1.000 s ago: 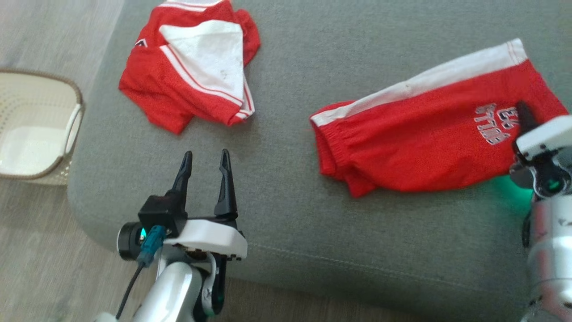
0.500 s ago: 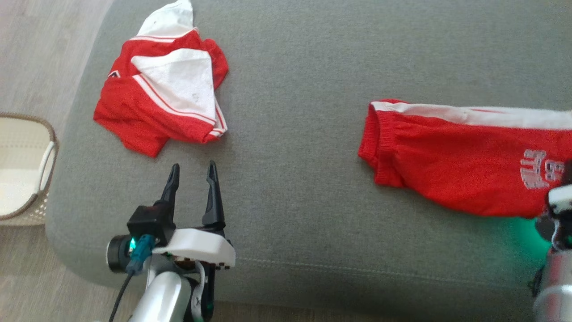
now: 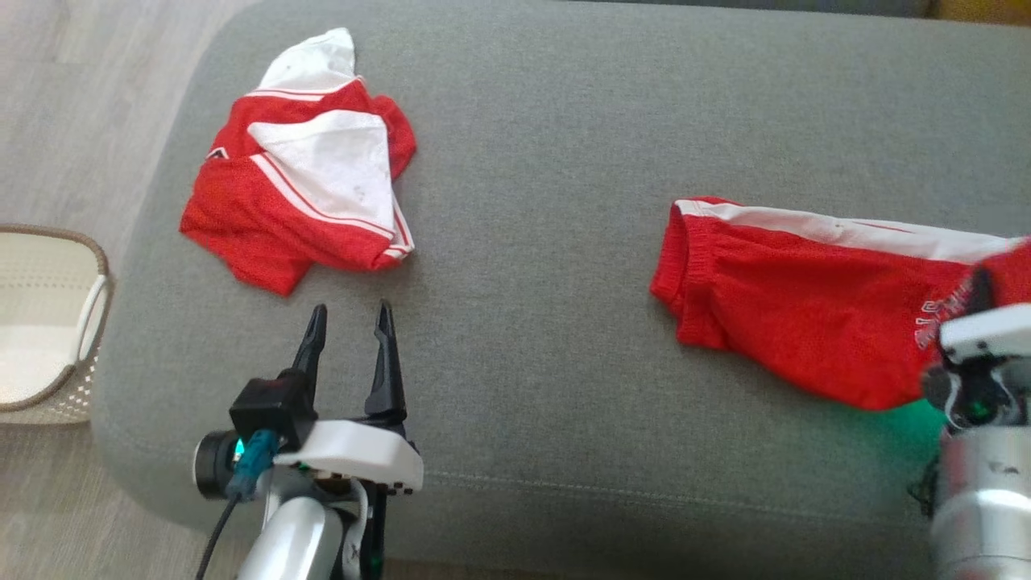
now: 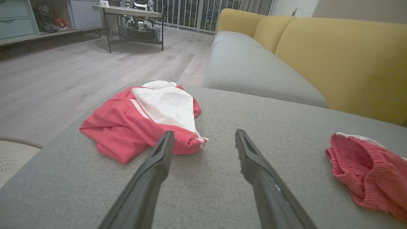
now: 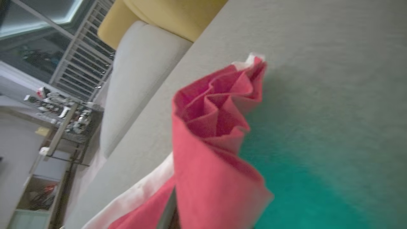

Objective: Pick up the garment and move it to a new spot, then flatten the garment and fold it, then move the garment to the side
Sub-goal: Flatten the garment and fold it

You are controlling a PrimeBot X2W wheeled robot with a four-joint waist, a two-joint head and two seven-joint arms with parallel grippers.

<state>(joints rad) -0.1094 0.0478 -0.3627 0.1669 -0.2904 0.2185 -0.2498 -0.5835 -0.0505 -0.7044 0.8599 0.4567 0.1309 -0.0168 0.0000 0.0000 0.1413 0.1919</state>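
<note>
Head view, pale basket (image 3: pixel 48 411) on floor (image 3: pixel 48 121), red shorts (image 3: pixel 773 322) on cushion (image 3: pixel 523 242)

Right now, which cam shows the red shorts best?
Head view: the red shorts lie stretched across the grey cushion, white stripe and lettering visible, right gripper shut on one end. Left wrist view catches the elastic waistband end. Right wrist view gives a blurred close-up of bunched fabric.

Pulled by the right pincer (image 3: pixel 980 283), the red shorts (image 3: pixel 773 322) have slid right, away from the crumpled jersey (image 3: pixel 306 209), turning from slanted to nearly level.
</note>
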